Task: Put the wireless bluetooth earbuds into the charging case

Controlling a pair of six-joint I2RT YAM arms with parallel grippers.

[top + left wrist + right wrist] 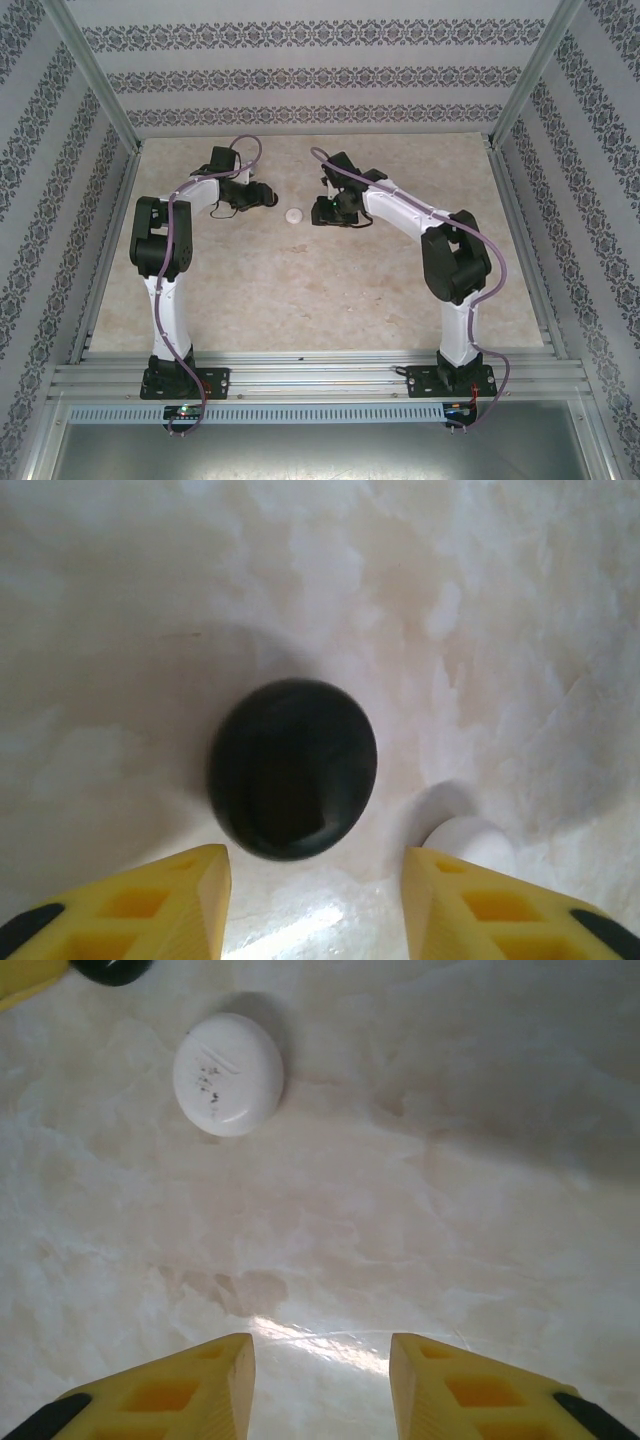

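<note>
On the table, the white charging case lies flat.

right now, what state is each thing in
black case, looks shut, in the air at the left fingertips
white case, lid shut, lying flat on the table
left gripper, open, holding nothing
right gripper, open, holding nothing
</note>
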